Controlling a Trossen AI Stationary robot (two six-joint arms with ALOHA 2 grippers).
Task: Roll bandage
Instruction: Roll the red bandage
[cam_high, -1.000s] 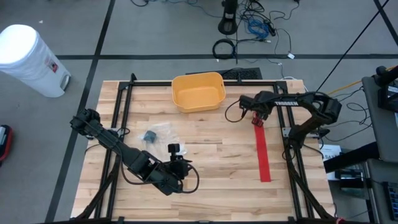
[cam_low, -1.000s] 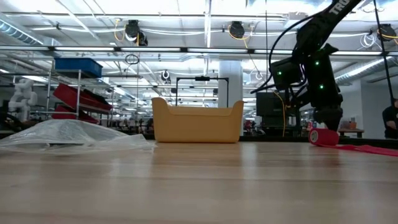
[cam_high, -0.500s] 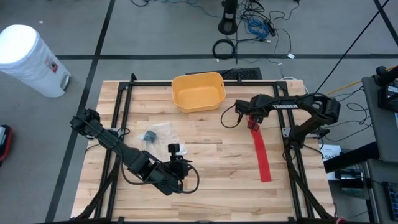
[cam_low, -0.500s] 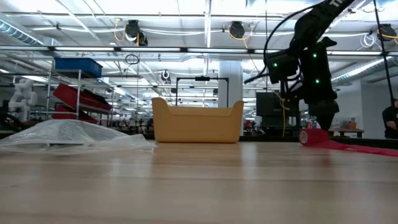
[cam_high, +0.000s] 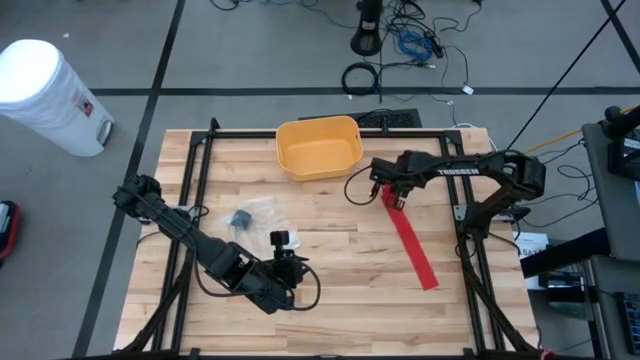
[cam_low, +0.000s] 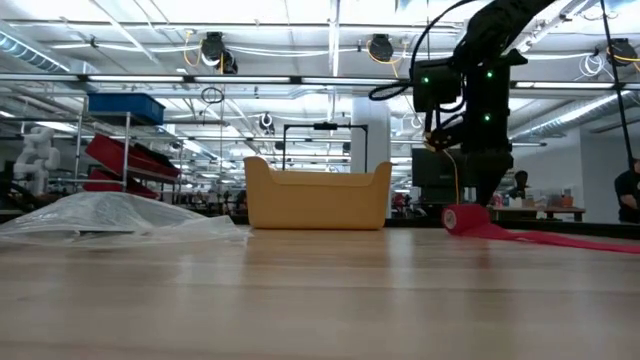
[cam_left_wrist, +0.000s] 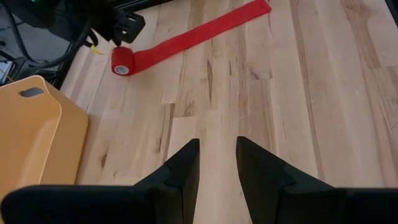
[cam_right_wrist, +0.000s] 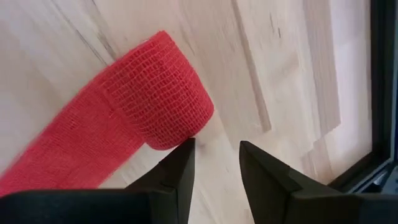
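Shifted toward the bin (cam_high: 318, 146), right hand (cam_high: 391, 193), slightly parted, empty, nudges bandage roll (cam_right_wrist: 163, 107).

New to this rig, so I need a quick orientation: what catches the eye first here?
A red bandage lies in a long strip across the table's right side, its rolled end right at the right claw. An orange bin sits at the far edge, and the left claw waits near the front.

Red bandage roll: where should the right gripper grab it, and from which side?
Grip the wound red bandage roll across its two flat ends, coming down from above. It lies on its side on the table, the loose tail running off its curved face, so the ends are free. The right gripper hovers right at it, fingers parted.
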